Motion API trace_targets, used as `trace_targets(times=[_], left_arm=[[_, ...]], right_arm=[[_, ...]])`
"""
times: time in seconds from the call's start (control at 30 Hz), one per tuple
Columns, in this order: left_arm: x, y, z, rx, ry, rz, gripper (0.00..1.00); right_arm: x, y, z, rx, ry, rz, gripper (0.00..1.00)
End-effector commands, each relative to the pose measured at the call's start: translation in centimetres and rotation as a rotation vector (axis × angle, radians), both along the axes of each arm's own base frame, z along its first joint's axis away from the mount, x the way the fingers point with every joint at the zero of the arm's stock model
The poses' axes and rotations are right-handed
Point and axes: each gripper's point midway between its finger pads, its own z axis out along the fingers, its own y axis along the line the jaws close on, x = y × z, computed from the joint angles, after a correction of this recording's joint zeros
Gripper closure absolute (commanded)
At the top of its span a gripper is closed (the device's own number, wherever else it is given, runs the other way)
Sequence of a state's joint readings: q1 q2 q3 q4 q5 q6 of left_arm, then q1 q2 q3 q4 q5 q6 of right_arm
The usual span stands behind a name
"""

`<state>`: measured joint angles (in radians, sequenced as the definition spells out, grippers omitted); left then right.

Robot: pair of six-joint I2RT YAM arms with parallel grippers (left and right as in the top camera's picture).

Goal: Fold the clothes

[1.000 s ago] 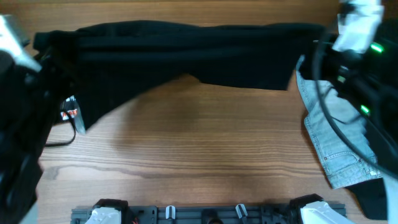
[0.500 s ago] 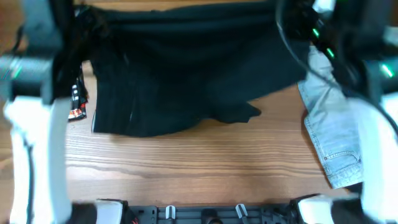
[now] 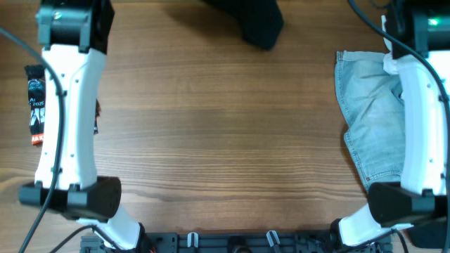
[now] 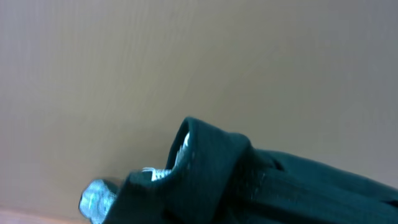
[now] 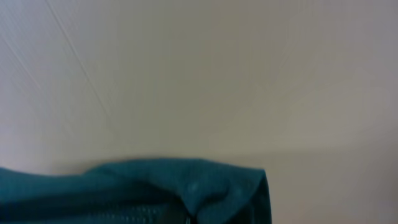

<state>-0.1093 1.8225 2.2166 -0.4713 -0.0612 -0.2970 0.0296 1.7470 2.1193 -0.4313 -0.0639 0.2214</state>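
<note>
The black garment hangs in the air over the table's far part; only a hanging end [image 3: 256,21] shows in the overhead view. Both grippers are beyond the top of that view. In the left wrist view, bunched black fabric [image 4: 280,193] wraps my left gripper [image 4: 146,190], with a silvery patch of it peeking out at the lower left. In the right wrist view, the same fabric [image 5: 124,186] covers my right gripper [image 5: 186,214], whose fingers are hidden. The light-blue denim [image 3: 373,119] lies crumpled at the table's right side, partly under the right arm. A bit of white cloth is visible by the denim, beside the right arm.
The left arm's white links [image 3: 67,119] stretch from the near edge to the far left. The right arm [image 3: 418,119] stretches along the right side. A black tag with red and white print [image 3: 35,105] lies at the left edge. A rail [image 3: 232,242] runs along the front edge.
Both arms have swung up and away toward the far edge. The black garment has gone with them, off the middle of the table. The denim has not moved.
</note>
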Motion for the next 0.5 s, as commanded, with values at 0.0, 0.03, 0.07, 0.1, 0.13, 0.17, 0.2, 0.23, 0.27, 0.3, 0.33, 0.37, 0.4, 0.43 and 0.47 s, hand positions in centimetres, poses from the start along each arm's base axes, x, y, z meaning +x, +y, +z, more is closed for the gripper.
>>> trace_targets(times=[0.0, 0.03, 0.07, 0.1, 0.13, 0.17, 0.2, 0.23, 0.27, 0.3, 0.33, 0.37, 0.4, 0.43, 0.47], left_arm=[[-2.3, 7.5, -7.7, 0.068, 0.335, 0.264, 0.96], [-3.5, 7.5, -10.7, 0.081, 0.464, 0.263, 0.96], [-4.8, 7.6, -13.4, 0.072, 0.585, 0.272, 0.96], [-6.4, 7.6, -16.3, 0.056, 0.718, 0.288, 0.96], [-7.6, 7.7, -18.2, 0.045, 0.808, 0.302, 0.96], [-8.8, 7.7, -19.8, 0.04, 0.891, 0.315, 0.96], [-9.8, 7.7, -21.0, 0.035, 0.96, 0.324, 0.96], [-11.1, 7.3, -22.8, 0.021, 1.06, 0.321, 0.96], [-12.9, 6.6, -24.9, 0.006, 1.19, 0.292, 0.96], [-13.9, 6.2, -26.1, 0.006, 1.269, 0.278, 0.96], [-14.8, 5.9, -27.1, 0.007, 1.338, 0.268, 0.96], [-15.4, 5.1, -28.5, -0.001, 1.406, 0.224, 0.96], [-16.0, 4.7, -29.5, -0.011, 1.445, 0.216, 0.96], [-16.6, 4.6, -30.4, -0.009, 1.482, 0.214, 0.96], [-17.4, 4.6, -31.5, -0.002, 1.532, 0.217, 0.96]], right_arm=[[-1.6, -9.4, -5.7, -0.048, 0.245, -0.338, 0.96], [-2.1, -8.8, -8.4, -0.053, 0.354, -0.308, 0.96], [-3.0, -8.1, -11.8, -0.056, 0.494, -0.271, 0.96], [-4.3, -7.3, -15.0, -0.053, 0.634, -0.229, 0.96], [-5.5, -6.8, -17.3, -0.049, 0.735, -0.205, 0.96], [-6.7, -6.5, -19.5, -0.05, 0.837, -0.193, 0.96], [-8.0, -6.5, -21.5, -0.053, 0.93, -0.19, 0.96], [-9.4, -6.4, -23.8, -0.056, 1.033, -0.186, 0.96], [-11.1, -6.2, -26.8, -0.057, 1.157, -0.177, 0.96], [-11.8, -6.1, -28.3, -0.059, 1.21, -0.174, 0.96], [-12.6, -6.1, -29.8, -0.057, 1.259, -0.175, 0.96], [-13.7, -6.0, -31.7, -0.055, 1.322, -0.176, 0.96], [-14.4, -6.0, -32.8, -0.056, 1.362, -0.175, 0.96], [-15.2, -5.9, -33.8, -0.047, 1.4, -0.182, 0.96], [-16.0, -5.8, -35.0, -0.04, 1.442, -0.189, 0.96]])
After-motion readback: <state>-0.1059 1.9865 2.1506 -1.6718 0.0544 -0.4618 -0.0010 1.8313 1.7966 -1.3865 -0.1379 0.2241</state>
